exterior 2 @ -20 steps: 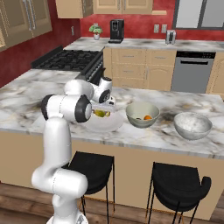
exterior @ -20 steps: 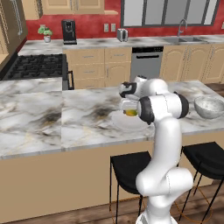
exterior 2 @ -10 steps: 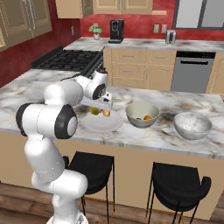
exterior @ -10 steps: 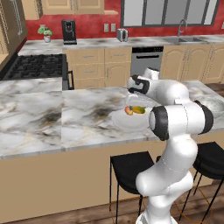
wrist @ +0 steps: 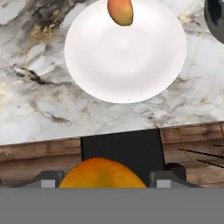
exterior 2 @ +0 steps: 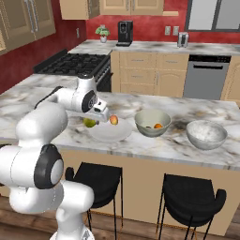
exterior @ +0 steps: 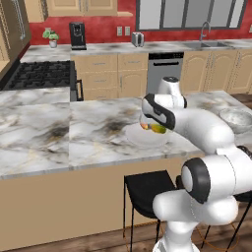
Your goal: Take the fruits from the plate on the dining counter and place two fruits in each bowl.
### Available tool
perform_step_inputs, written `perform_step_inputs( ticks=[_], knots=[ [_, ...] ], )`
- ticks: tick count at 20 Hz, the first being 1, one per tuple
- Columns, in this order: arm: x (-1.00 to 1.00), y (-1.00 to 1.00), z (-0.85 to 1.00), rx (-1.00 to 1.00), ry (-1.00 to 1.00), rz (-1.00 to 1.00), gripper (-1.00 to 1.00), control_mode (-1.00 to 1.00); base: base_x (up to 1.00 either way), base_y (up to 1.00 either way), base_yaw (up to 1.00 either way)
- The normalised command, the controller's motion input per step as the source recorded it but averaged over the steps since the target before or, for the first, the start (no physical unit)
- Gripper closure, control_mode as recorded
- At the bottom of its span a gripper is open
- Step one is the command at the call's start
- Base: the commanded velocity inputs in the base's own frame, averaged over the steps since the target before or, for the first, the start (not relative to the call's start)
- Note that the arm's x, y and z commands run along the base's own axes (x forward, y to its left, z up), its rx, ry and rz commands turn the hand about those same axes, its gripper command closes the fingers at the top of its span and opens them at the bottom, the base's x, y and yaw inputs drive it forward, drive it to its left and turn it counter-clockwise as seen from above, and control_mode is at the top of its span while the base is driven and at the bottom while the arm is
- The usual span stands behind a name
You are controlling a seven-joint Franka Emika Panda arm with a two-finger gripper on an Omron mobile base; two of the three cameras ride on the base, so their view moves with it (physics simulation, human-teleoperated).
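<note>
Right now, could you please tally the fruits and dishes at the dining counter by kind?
Fruits: 4 (held fruit in the pincer, peach fruit on the plate, orange fruit and dark fruit in the grey-green bowl)
Bowls: 2 (grey-green bowl, speckled bowl)
Plates: 1
Total: 7

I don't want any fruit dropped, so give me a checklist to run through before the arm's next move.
1. Held fruit sits between the gripper fingertips: ok.
2. Held fruit lifted off the plate: ok.
3. Green bowl already has two fruits: ok.
4. Speckled bowl upright: ok.
5. Clearance over the green bowl on the way: cannot tell.
6. Last fruit resting on the plate: ok.
</note>
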Motion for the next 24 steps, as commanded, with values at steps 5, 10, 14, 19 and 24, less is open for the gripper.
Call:
perform_step_inputs(
  ticks=[5, 10, 14, 19, 24],
  knots=[
    [-0.41, -0.11, 0.28, -0.05, 0.0, -0.16, 1.0, -1.0, 0.0, 0.0, 0.0],
    [-0.05, -0.42, 0.26, 0.03, 0.01, -0.09, 1.0, -1.0, 0.0, 0.0, 0.0],
    [0.0, -0.48, 0.21, 0.07, 0.01, -0.09, 1.0, -1.0, 0.0, 0.0, 0.0],
    [0.0, -0.05, 0.02, 0.0, 0.0, -0.01, 1.0, 1.0, -0.16, -0.03, 0.0],
    [0.0, 0.0, 0.0, 0.0, 0.0, 0.0, 1.0, 1.0, -0.71, -0.75, 0.0]
  ],
)
